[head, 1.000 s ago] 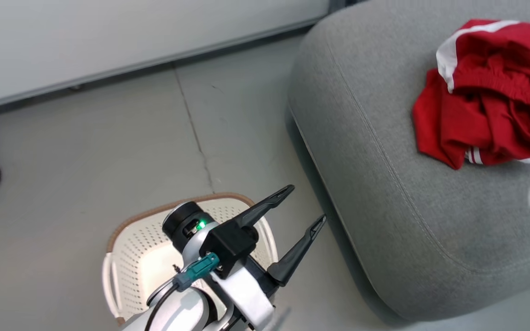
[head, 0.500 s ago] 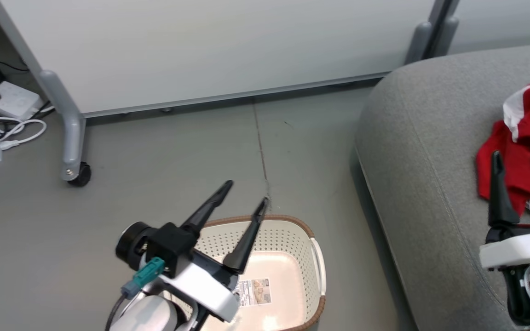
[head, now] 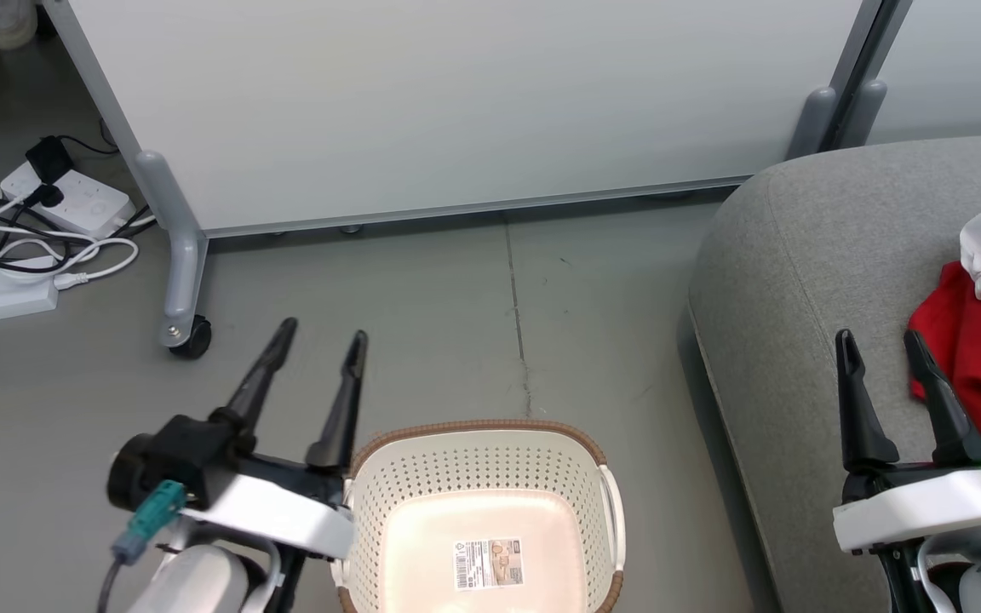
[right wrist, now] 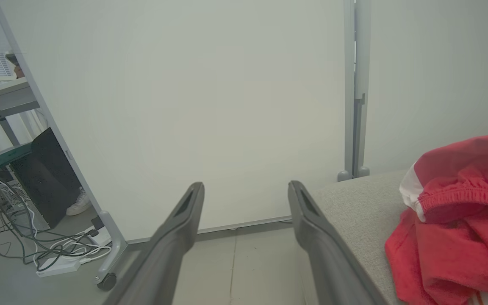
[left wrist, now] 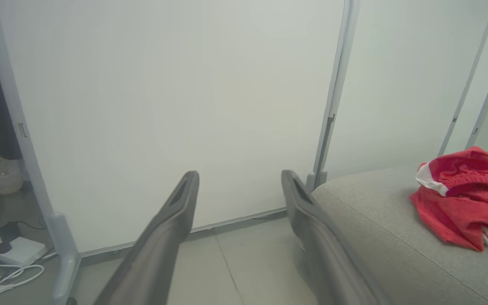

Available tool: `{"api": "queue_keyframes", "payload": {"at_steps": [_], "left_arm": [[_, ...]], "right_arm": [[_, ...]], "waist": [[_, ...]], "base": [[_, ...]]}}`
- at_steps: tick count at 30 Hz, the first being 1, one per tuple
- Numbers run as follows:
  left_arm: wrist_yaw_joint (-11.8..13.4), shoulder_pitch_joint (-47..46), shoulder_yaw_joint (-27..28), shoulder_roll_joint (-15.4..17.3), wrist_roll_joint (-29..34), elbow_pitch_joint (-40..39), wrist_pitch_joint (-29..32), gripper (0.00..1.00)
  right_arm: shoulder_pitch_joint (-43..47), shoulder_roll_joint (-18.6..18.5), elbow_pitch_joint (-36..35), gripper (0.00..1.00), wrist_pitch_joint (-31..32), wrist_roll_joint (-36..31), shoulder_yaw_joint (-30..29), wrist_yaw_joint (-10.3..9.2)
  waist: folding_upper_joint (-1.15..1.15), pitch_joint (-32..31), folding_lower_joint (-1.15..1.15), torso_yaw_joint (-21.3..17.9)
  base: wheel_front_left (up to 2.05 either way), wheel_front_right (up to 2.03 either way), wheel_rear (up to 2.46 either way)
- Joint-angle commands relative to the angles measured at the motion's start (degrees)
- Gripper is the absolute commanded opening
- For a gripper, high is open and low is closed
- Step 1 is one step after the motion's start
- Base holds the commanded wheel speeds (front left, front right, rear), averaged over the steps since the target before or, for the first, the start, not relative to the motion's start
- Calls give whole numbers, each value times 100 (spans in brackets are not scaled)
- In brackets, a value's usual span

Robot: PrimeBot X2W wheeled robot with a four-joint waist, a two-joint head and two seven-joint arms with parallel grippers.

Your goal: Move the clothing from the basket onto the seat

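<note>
**Q:** What is shown, and where is the clothing found?

**A:** A red-and-white heap of clothing (head: 980, 340) is seen lying on the grey seat (head: 797, 255), well back from its rounded corner; the cream basket (head: 478, 426) is set on the floor (head: 456, 323) near that corner, its bottom bare but for a barcode label (head: 489, 564); the left hand (head: 322, 330) is held released and empty just beside the basket's left rim; the right hand (head: 877, 334) is likewise spread and empty above the seat, just beside the heap.

**Q:** What could be spoiled from here?

**A:** The fabric could be snagged by a finger of the right hand if that arm were swung sideways, and the heap could be dragged toward the seat's edge; the light basket could be nudged or tipped by the left hand, since the rim is so near.

**Q:** How many of each are counted?

**A:** One basket; one seat; one label; two hands, with two fingers each; one heap, though the number of garments in it cannot be told; two white power strips (head: 73, 200) at the floor's left edge.
</note>
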Motion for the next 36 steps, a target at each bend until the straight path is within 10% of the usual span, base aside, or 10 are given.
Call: {"api": "queue_keyframes", "payload": {"at_steps": [1,18,36], "left_arm": [[29,110,215,-8,74,-40,-31,100],[-452,1370,2231,-284,714,94,-30,100],[-899,1922,2439,-699,1308,269,-31,100]], "right_arm": [[48,-4,-8,100,26,-42,-1,4],[360,-92,-125,100,131,-259,45,4],[863,13,-376,100,486,-451,50,4]], "waist": [[0,-26,0,0],[0,-251,0,-2],[0,-452,0,80]], "base": [[0,0,0],[0,0,0],[0,0,0]]}}
